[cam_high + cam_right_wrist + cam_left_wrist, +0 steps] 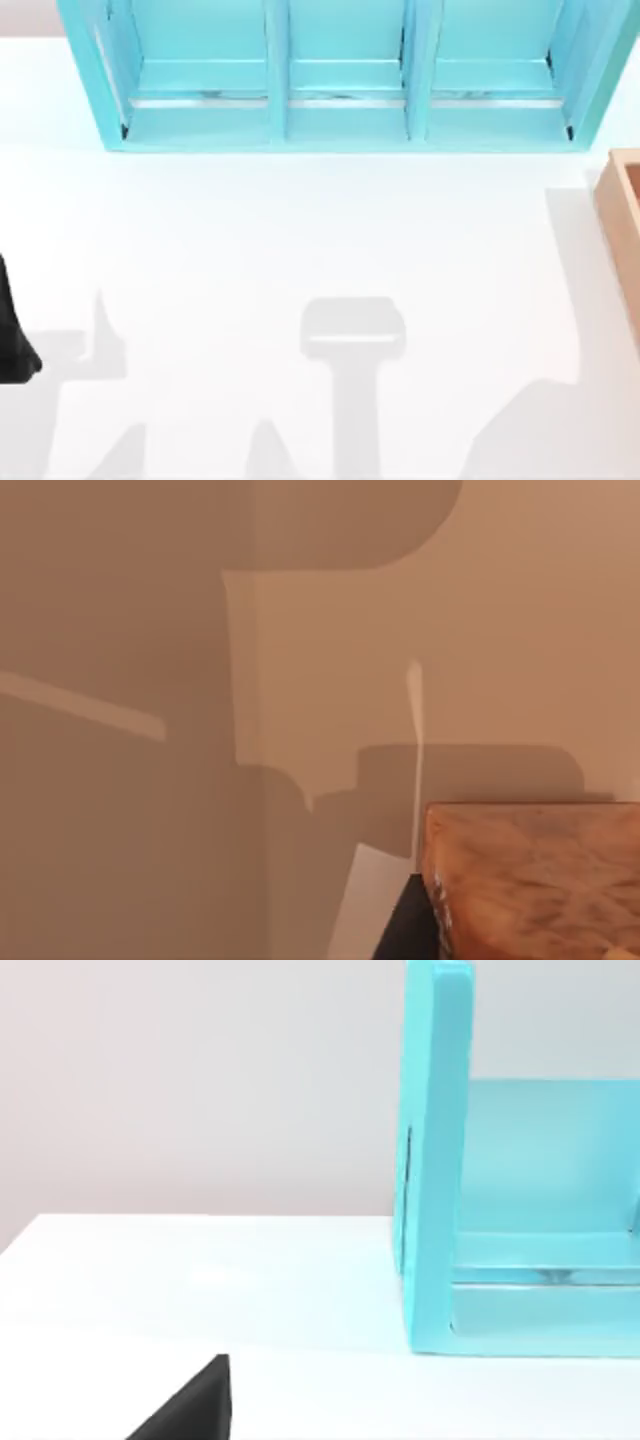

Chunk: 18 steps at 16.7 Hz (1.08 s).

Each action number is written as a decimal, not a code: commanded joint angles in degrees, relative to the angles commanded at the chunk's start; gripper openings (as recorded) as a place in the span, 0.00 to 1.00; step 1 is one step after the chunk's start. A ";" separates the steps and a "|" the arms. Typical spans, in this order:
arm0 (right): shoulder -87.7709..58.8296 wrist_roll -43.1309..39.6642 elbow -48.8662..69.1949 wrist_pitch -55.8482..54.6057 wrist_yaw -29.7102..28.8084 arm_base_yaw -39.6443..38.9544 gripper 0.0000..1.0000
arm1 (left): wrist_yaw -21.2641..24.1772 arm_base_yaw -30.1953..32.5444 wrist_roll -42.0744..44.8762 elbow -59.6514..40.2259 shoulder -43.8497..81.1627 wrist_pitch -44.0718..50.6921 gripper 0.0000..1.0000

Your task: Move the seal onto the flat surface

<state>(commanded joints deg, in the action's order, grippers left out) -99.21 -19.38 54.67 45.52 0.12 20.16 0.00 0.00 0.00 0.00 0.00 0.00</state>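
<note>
glossy white tabletop [300,240], turquoise three-bay shelf unit [345,75] at its far edge, tan wooden box [622,215] just right of the shelf, black part of left arm [12,330] well to the shelf's left, its finger state cannot be told, orange-tan marbled block [535,880] close before the right wrist camera, possibly the seal

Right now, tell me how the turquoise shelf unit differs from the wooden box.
The turquoise shelf unit is glossy blue-green; the wooden box is tan with wood grain. The shelf unit spans the table's far edge in three bays; the box sits at the right edge, cut off by the frame. Both rest on the white table.
</note>
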 joint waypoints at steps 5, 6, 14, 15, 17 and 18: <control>0.13 0.14 0.12 0.13 -0.04 -0.04 0.00 | 0.00 0.00 0.00 0.00 0.00 0.00 1.00; 0.41 0.62 0.57 0.76 -0.19 -0.33 0.00 | 0.00 0.00 0.00 0.00 0.00 0.00 1.00; 6.16 14.54 13.57 16.84 -1.58 -12.41 0.00 | 0.00 0.00 0.00 0.00 0.00 0.00 1.00; 6.79 16.78 15.30 19.29 -1.50 -14.71 0.00 | 0.00 0.00 0.00 0.00 0.00 0.00 1.00; 7.92 21.00 18.48 23.99 -1.15 -19.34 0.00 | 0.00 0.00 0.00 0.00 0.00 0.00 1.00; 8.39 22.89 19.87 26.13 -0.92 -21.55 0.00 | 0.00 0.00 0.00 0.00 0.00 0.00 1.00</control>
<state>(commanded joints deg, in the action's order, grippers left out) -90.82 3.51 74.54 71.65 -0.80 -1.40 0.00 0.00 0.00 0.00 0.00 0.00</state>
